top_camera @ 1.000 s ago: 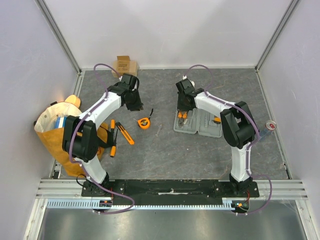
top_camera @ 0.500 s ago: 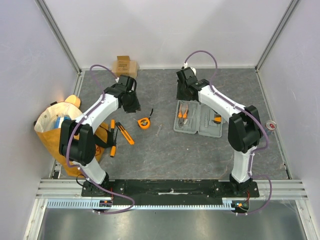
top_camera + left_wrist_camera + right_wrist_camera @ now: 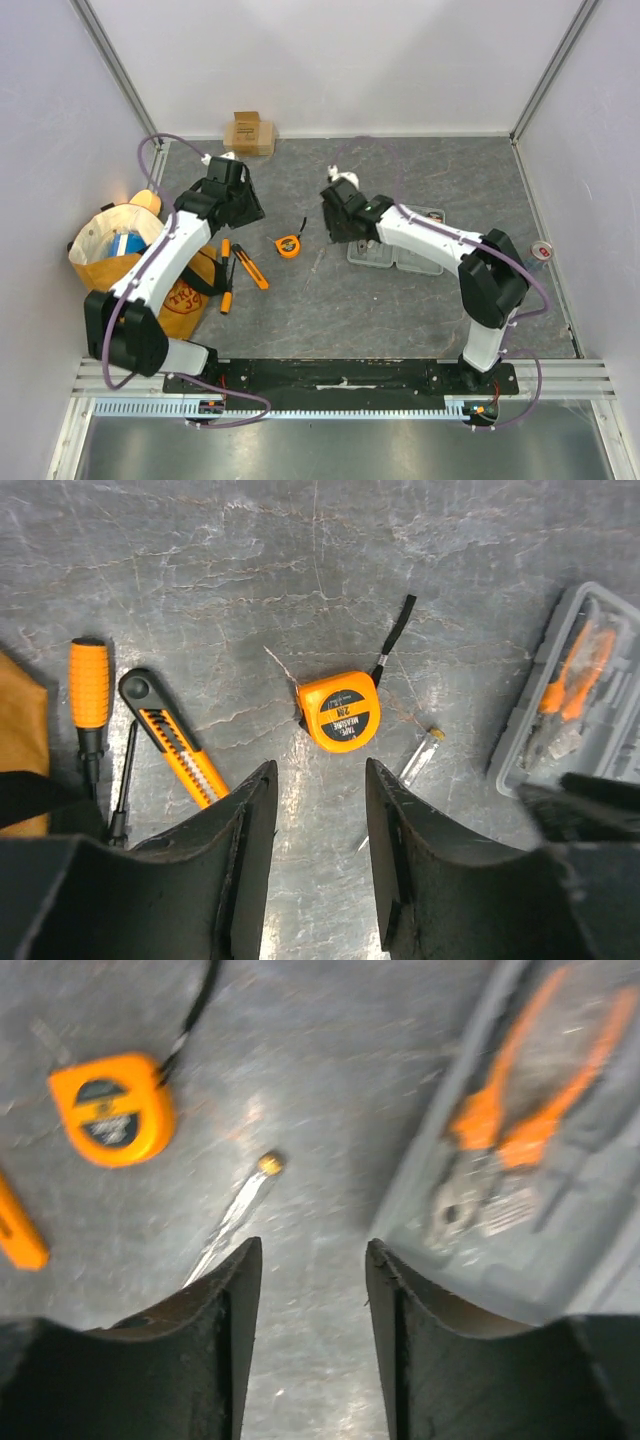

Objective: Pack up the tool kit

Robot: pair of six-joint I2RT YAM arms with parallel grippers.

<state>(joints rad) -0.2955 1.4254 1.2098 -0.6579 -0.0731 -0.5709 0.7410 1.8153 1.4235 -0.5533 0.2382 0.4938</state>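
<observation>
The grey case (image 3: 405, 257) lies open right of the table's middle, with orange pliers (image 3: 520, 1125) in its left half; my right arm covers part of it. The orange tape measure (image 3: 340, 712) lies on the mat between the arms. A thin clear screwdriver (image 3: 232, 1218) lies beside it. An orange utility knife (image 3: 178, 745) and an orange-handled screwdriver (image 3: 89, 685) lie further left. My left gripper (image 3: 320, 770) hovers part open high above the mat, left of the tape measure, nothing between its fingers. My right gripper (image 3: 313, 1248) is open and empty over bare mat, between the clear screwdriver and the case's left edge.
A yellow-orange bag (image 3: 115, 262) stands at the left edge, beside the left arm. A small cardboard box (image 3: 250, 132) sits at the back wall. A small round object (image 3: 541, 250) lies at the right wall.
My right gripper opened and moved a little to the left. My left arm drew back to the left and its jaws widened.
</observation>
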